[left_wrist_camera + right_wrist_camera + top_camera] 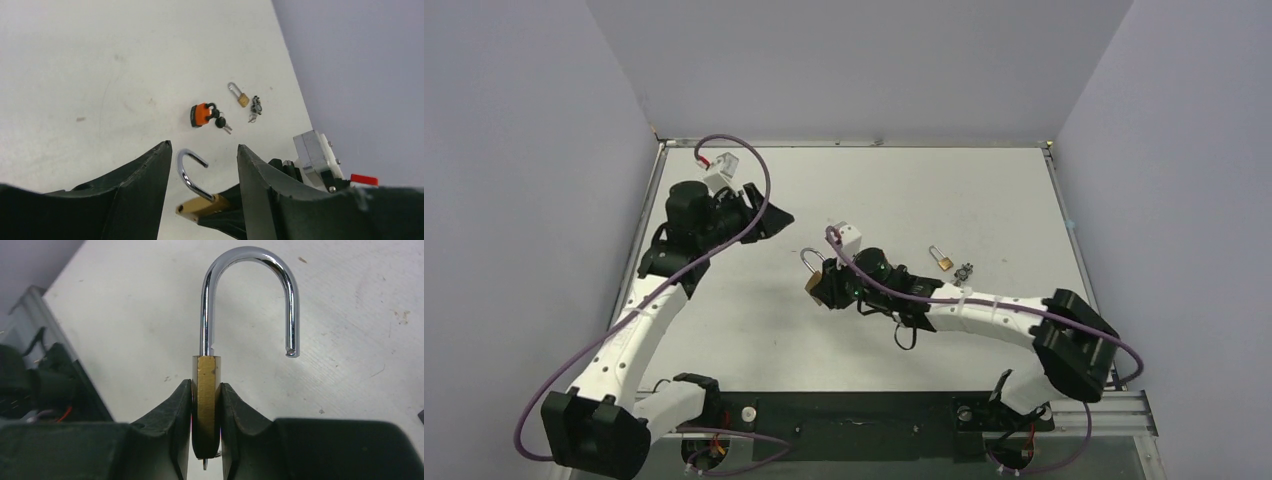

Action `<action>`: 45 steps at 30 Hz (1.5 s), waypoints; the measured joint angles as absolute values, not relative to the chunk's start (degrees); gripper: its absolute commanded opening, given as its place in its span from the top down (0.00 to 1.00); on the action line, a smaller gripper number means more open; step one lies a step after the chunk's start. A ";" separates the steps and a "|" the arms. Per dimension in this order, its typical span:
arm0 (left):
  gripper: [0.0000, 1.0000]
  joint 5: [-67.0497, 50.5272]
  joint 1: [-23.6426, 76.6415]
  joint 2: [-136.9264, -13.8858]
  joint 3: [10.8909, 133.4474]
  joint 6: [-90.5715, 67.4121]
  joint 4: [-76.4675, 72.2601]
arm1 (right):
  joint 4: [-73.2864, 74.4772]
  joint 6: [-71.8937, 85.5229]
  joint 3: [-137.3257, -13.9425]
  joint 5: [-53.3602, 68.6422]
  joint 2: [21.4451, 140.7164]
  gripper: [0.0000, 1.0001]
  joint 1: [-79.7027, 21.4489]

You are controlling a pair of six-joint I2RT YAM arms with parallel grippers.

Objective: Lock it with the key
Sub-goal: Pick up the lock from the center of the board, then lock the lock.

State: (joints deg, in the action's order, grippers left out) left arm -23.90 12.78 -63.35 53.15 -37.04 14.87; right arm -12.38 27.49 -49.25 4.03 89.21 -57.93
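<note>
The left arm (624, 350) and right arm (989, 315) wear glossy white shells between black joint housings, each trailed by a looping purple cable (724, 137), with a white camera block (846, 238) at the wrist and matte black, wedge-shaped fingers (165, 440).

Readable text: none in any view.
Brass padlock (206, 382), pinched in the right claw (206, 390): body seen edge-on, no lettering legible.
Orange padlock (201, 114), well beyond the left claw (204, 150): too small to read.
Small brass padlock (243, 99), farther beyond that claw: too small to read.
</note>
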 measured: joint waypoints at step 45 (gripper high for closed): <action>0.63 -71.83 30.85 -59.40 64.58 -36.97 -15.51 | 11.68 33.76 -59.48 37.17 48.38 1.00 -56.34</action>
State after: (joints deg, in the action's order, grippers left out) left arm -71.83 30.85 -59.40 64.58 -36.97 -15.51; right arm 11.68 33.76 -59.48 37.17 48.38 -56.34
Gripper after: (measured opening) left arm 0.413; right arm 0.183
